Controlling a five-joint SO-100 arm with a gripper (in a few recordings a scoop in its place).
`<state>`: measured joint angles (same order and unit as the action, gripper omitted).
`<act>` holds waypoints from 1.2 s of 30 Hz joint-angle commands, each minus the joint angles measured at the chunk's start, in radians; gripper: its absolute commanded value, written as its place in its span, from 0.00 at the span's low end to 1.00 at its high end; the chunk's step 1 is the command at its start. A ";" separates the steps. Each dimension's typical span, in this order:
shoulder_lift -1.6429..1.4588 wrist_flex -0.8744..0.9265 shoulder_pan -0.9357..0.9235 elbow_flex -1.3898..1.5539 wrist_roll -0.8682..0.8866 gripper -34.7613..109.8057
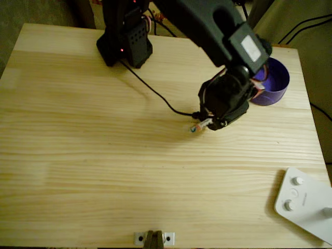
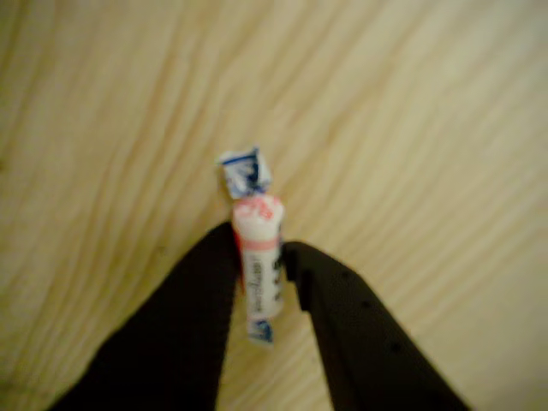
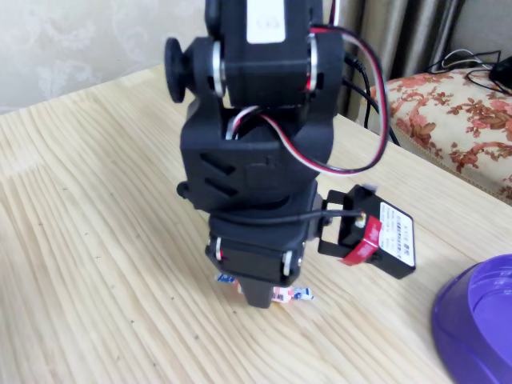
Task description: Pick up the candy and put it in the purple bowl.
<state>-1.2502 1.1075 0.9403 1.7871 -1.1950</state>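
Two black fingers (image 2: 214,282) of the gripper (image 2: 259,261) clamped on the candy (image 2: 259,257) in the wrist view, wrapper twists poking out past both ends, pale wood grain blurred behind. Seen from overhead, candy (image 1: 199,126) sticking out left of the gripper (image 1: 210,123), near the middle of the wooden table (image 1: 104,166). Farther back and to the right, purple bowl (image 1: 274,83), partly hidden by the arm. White device with buttons (image 1: 303,203) at the table's lower right corner.
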 commanded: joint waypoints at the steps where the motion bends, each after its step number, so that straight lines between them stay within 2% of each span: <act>1: -0.195 0.002 -0.017 -0.043 0.078 0.25; 12: -0.463 0.029 -0.012 -0.044 0.442 0.25; 18: -0.597 0.026 0.052 -0.043 0.643 0.25; 27: -0.741 0.044 0.262 -0.066 0.738 0.25; 36: -0.703 0.051 0.449 -0.212 0.790 0.25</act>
<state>-1.9006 1.1490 1.3162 1.7135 -0.4096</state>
